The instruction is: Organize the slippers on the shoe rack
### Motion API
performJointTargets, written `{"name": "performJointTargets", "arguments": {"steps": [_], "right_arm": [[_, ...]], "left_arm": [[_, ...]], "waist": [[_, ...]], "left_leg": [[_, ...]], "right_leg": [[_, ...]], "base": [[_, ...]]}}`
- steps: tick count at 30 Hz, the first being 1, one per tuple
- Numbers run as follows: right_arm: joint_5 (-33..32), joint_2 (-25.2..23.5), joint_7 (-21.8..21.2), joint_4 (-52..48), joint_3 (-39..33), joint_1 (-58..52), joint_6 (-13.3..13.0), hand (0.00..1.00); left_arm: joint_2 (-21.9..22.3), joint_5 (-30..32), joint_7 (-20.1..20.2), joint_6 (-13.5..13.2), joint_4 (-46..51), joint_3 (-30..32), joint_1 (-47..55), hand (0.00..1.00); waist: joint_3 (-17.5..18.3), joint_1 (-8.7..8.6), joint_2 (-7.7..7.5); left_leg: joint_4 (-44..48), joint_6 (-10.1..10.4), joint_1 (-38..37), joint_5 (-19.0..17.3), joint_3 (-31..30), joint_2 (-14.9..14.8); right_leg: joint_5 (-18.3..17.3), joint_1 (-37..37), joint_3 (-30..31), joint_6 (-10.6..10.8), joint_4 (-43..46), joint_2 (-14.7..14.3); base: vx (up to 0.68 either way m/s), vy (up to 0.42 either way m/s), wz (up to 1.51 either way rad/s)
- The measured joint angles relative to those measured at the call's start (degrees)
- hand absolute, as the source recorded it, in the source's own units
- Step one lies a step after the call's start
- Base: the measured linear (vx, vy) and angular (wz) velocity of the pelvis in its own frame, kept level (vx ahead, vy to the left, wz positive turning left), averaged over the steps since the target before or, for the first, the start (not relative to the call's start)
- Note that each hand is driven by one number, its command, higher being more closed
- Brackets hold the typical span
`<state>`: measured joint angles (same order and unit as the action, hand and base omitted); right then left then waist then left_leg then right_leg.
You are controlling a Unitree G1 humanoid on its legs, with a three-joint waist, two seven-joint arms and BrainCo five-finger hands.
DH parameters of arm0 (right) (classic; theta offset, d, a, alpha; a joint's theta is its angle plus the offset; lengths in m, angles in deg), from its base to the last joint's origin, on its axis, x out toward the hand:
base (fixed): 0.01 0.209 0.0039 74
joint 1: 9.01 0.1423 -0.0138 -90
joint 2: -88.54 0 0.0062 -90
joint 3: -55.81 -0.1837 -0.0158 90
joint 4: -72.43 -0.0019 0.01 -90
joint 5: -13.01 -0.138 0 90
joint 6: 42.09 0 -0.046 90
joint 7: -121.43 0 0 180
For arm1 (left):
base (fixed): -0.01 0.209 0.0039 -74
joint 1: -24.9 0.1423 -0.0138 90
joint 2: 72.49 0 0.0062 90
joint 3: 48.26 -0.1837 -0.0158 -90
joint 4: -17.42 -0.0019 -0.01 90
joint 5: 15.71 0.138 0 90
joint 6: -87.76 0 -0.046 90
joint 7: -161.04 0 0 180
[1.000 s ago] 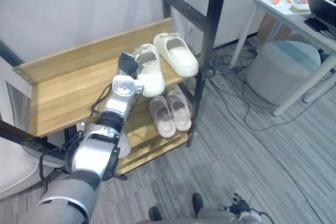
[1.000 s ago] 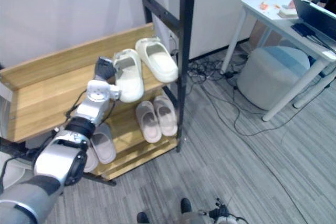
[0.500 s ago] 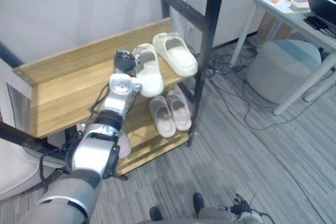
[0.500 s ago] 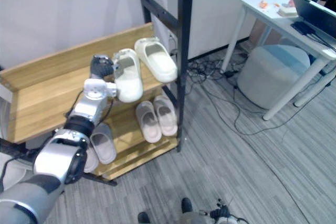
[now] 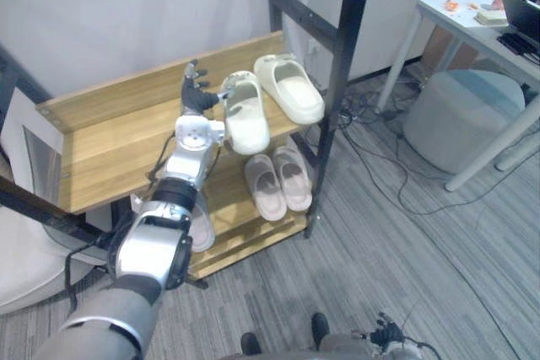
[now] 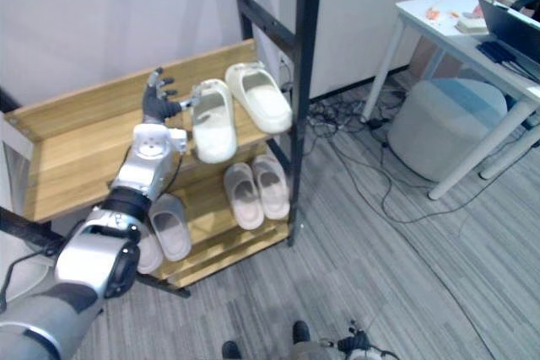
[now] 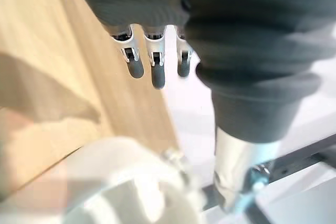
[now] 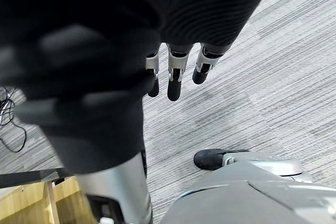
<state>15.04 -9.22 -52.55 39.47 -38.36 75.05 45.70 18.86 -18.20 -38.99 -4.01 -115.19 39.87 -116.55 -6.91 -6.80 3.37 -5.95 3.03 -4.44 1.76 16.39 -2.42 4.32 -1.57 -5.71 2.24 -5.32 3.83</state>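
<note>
Two cream ones are up on the top shelf of the shoe rack [image 5: 118,137], centre of the frame: the left cream slipper [image 5: 246,115] and the right cream slipper [image 5: 291,90] lie side by side, heels angled toward the lower right, with the right one just beside the black post [image 5: 337,82]. The left hand [image 5: 196,94] is just left of the left cream slipper, over the top shelf. Its fingers are splayed wide with nothing in them, and the thumb points at the toe, but I honestly can't tell if it's touching. From that wrist's own camera the slipper is just a pale blur past the straight fingers. On the lower shelf, below centre, there's a pair of pink slippers [image 5: 264,189]. Left of them is a grey slipper [image 6: 173,225] that's partly covered by the forearm. The right hand [image 8: 172,80] hangs over the grey carpet [image 5: 405,276], fingers loose and holding nothing. In the upper right, a white table [image 5: 460,18] is cut off by the frame edge, with a laptop [image 6: 515,31] on it. A round grey stool [image 5: 460,120] sits beside the table's legs, and cables [image 5: 380,137] trail across the carpet between rack and table.
</note>
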Motion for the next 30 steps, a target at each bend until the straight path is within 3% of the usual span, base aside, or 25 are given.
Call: {"name": "performJointTargets", "arguments": {"steps": [6,12,18,26,30], "right_arm": [[-0.5,0.1,0.2,0.0,0.1,-0.3,0.5,0.00],[-0.5,0.6,0.4,0.1,2.2,-0.2,1.0,0.00],[-0.5,0.7,0.4,0.2,2.7,-0.3,1.5,0.00],[-0.9,0.3,0.9,0.3,4.5,-0.3,1.6,0.00],[-0.9,0.3,0.9,0.3,4.6,-0.2,1.6,0.00]], "left_arm": [[0.5,-2.9,-0.1,-0.7,8.8,0.2,7.0,0.00],[4.2,-6.7,0.1,-3.0,21.0,-1.2,17.0,0.00],[6.6,-9.9,0.7,-3.3,23.1,-4.4,21.5,0.00],[7.2,-13.8,2.9,-4.1,23.1,-7.3,24.1,0.00],[7.6,-15.2,3.9,-4.1,23.1,-9.1,25.4,0.00]], "waist": [[0.0,0.59,-0.06],[0.2,1.26,-0.43],[0.3,2.48,-0.74],[1.2,2.95,-2.32],[1.3,2.93,-2.38]], "left_leg": [[0.0,-0.2,-0.2,0.2,-2.1,0.2],[0.0,-0.5,-0.5,0.4,-4.7,0.5],[0.0,-0.9,-0.6,0.6,-6.7,0.9],[0.0,-0.7,0.3,0.8,-9.1,1.1],[0.0,-0.8,0.3,0.9,-9.1,1.1]], "right_leg": [[-0.4,-1.3,-2.0,0.3,-0.1,0.3],[-0.9,-3.1,-4.7,0.7,-0.2,0.9],[-1.3,-4.1,-6.8,1.0,-0.2,1.4],[-1.9,-4.5,-9.3,1.1,-0.2,1.6],[-2.1,-4.5,-9.3,1.2,-0.2,1.6]], "base": [[-0.02,-0.013,0.18],[-0.01,-0.007,0.21],[-0.03,0.006,0.22],[-0.01,0.001,0.16],[0.00,0.000,0.00]]}}
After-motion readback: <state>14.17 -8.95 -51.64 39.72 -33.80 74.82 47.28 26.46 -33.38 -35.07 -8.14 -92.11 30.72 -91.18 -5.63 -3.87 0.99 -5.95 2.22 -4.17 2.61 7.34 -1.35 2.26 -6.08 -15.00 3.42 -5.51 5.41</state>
